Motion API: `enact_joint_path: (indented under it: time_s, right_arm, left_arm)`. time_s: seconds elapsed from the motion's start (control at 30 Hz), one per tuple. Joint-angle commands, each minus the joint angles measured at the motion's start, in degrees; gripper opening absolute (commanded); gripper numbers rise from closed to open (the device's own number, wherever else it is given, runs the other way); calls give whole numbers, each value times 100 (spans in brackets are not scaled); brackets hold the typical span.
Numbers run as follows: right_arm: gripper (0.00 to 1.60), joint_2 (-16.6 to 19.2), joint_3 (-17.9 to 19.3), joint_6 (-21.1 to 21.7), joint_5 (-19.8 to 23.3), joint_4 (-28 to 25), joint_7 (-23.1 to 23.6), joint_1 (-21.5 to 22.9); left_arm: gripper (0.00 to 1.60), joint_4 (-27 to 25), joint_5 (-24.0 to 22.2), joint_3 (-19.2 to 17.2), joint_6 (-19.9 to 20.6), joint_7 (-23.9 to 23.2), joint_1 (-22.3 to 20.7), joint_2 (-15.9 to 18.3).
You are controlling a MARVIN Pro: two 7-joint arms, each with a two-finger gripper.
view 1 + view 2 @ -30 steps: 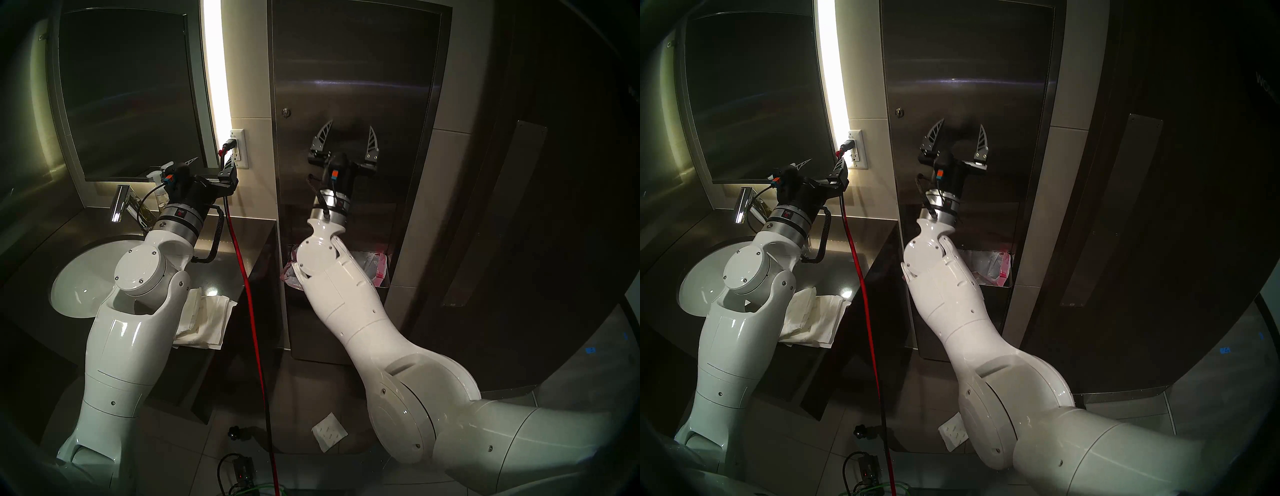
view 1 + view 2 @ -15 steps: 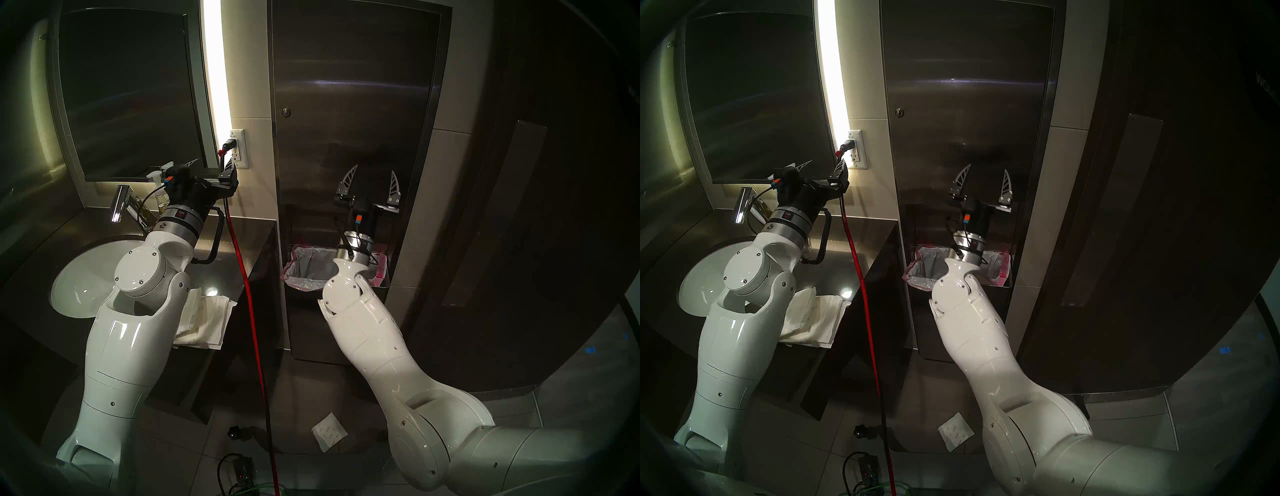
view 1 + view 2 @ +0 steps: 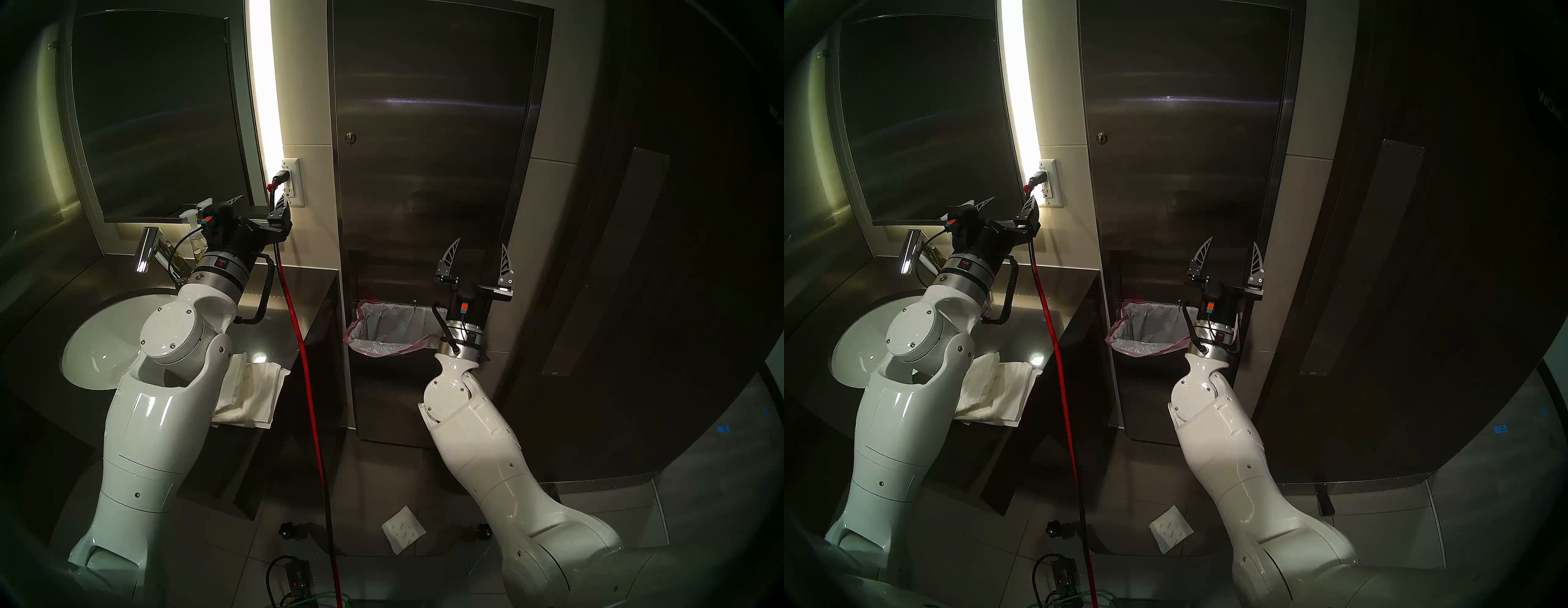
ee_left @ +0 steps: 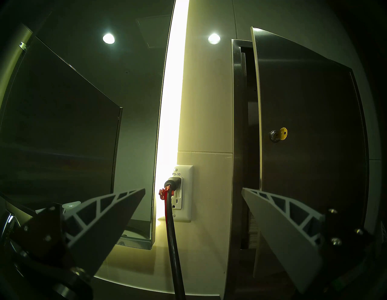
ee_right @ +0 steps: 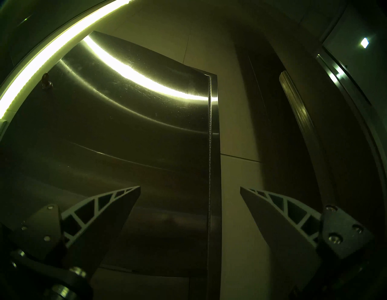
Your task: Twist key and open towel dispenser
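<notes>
Since a second ago right gripper (image 3: 477, 259) has dropped and swung rightward, from mid-panel of the towel dispenser (image 3: 432, 170) to its lower right edge above the steel waste bin (image 3: 390, 373); jaws spread wide, empty, touching nothing. Left gripper (image 4: 193, 192) unmoved near the wall outlet (image 4: 183, 192), fingers likewise spread and empty. Key (image 4: 282, 133) sits in its round lock on the door's left side, well above and left of the right gripper; left wrist view shows the door standing slightly ajar from its frame
</notes>
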Motion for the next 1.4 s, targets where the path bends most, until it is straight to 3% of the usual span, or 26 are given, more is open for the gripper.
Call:
enact_joint_path:
  time_s: [0.0, 0.67, 1.37]
  right_arm:
    - [160, 172, -48, -163, -92, -550, -21, -361]
    - [160, 566, -308, -486, -243, -1942, 40, -1529]
    - [160, 1205, -494, -789, -413, -3599, 283, -2856]
  left_arm:
    - [160, -46, -1, -16, -18, 0, -56, 3]
    - [160, -52, -17, -17, -21, 1, -60, 22]
    - [160, -64, -34, -17, -25, 2, -71, 40]
